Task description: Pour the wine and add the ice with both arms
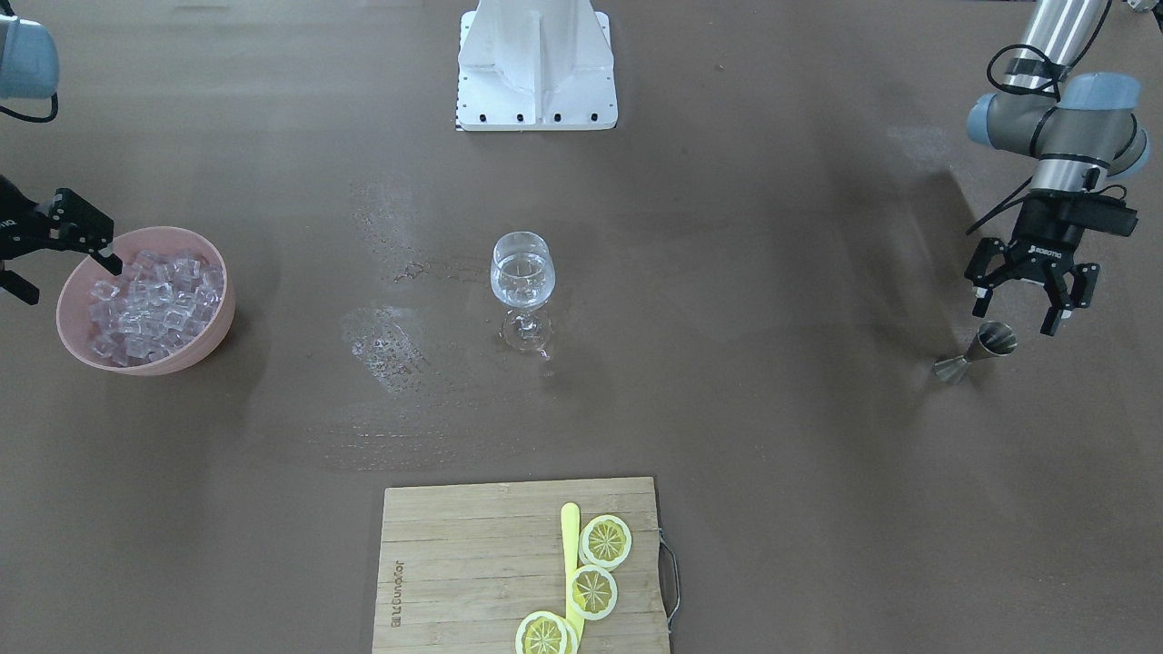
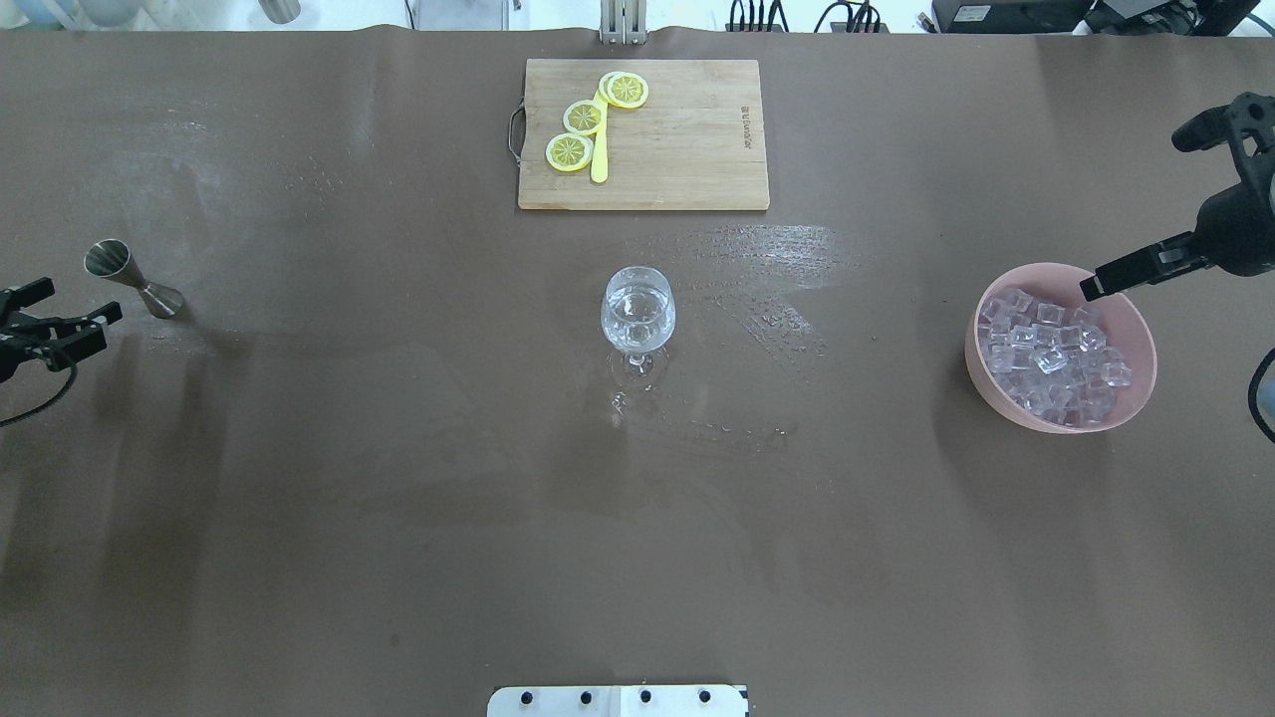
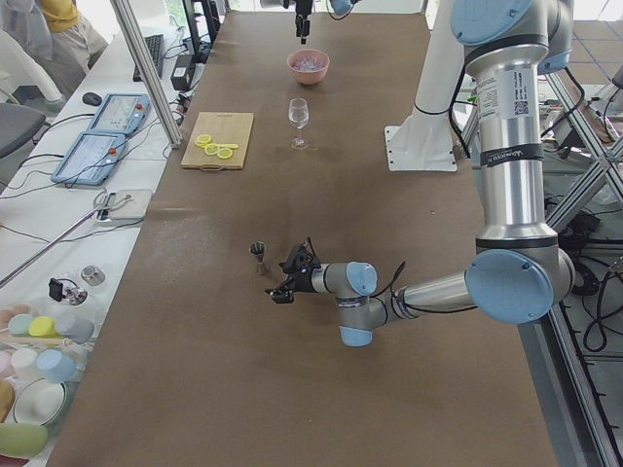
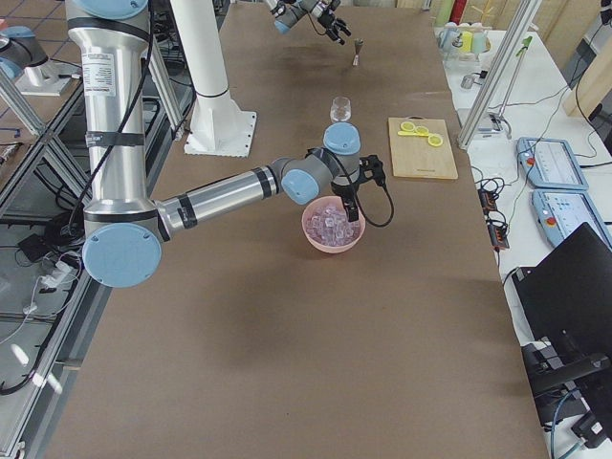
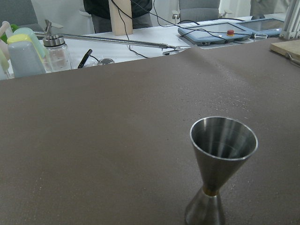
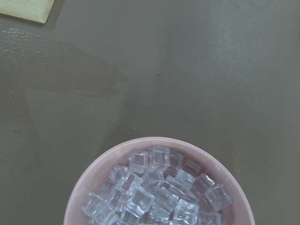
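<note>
The steel jigger [image 5: 220,168] stands upright on the brown desk [image 5: 93,154], just beside the left hand [image 1: 1019,316], whose fingers are spread apart and grip nothing. The wine [image 1: 521,289] sits in the wine glass [image 1: 522,259] at the desk's centre. The ice [image 1: 150,304] fills the pink bowl [image 1: 182,363]. The right hand [image 1: 73,280] hovers at the bowl's rim, fingers apart, holding nothing.

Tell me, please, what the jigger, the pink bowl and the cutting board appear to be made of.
Jigger: metal, probably stainless steel, with a brushed silvery sheen and streaked reflections inside the cup.
Bowl: likely plastic, being opaque pink, matte and even in colour; ceramic cannot be ruled out.
Cutting board: wood or bamboo, made of pale tan joined strips with visible grain.
</note>
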`<state>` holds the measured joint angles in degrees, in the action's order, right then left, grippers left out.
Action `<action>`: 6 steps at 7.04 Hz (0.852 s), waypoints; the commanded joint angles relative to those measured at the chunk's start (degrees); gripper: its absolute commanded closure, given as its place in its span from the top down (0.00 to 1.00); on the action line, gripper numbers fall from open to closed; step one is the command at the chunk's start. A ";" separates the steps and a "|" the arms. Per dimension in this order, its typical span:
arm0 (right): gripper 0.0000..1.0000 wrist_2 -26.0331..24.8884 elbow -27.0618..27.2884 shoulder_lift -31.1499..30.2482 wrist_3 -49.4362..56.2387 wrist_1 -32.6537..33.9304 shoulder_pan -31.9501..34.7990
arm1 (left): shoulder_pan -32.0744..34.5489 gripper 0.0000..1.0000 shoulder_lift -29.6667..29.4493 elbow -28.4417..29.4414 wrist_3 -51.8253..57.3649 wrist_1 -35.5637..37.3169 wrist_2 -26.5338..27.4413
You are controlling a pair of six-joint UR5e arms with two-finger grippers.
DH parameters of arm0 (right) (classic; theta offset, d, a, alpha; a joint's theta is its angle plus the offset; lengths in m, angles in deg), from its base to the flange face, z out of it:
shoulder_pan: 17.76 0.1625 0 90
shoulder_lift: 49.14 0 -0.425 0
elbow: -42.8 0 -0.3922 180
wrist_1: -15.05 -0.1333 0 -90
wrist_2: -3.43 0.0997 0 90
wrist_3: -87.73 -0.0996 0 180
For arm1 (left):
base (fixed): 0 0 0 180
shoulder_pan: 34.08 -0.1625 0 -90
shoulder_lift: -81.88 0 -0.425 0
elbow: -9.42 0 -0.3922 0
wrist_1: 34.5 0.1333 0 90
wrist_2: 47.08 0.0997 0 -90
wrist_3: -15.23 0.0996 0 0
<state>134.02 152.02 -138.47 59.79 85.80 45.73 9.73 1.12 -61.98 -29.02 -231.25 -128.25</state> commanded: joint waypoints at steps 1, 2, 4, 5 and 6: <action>1.00 -0.07 0.02 0.39 -0.36 0.09 -0.11 | 1.53 0.98 1.39 -0.58 -0.40 -0.04 -3.89; 1.00 -0.77 0.02 1.69 -4.54 0.09 -0.90 | 5.55 0.98 0.17 -0.93 -1.54 6.58 -6.51; 1.00 -3.31 0.38 3.72 -8.87 0.09 -3.70 | 20.29 0.98 -7.18 -0.75 -3.22 22.38 -27.37; 1.00 -5.42 0.38 4.69 -10.20 0.09 -5.46 | 25.84 0.98 -13.31 -0.84 -2.61 35.26 -34.59; 1.00 -7.96 0.29 4.78 -10.30 0.09 -7.56 | 29.46 0.98 -19.29 -1.28 -1.91 48.44 -39.10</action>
<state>128.80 152.36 -134.21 50.30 85.88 40.49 33.78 -11.30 -62.91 -31.58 -197.80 -160.41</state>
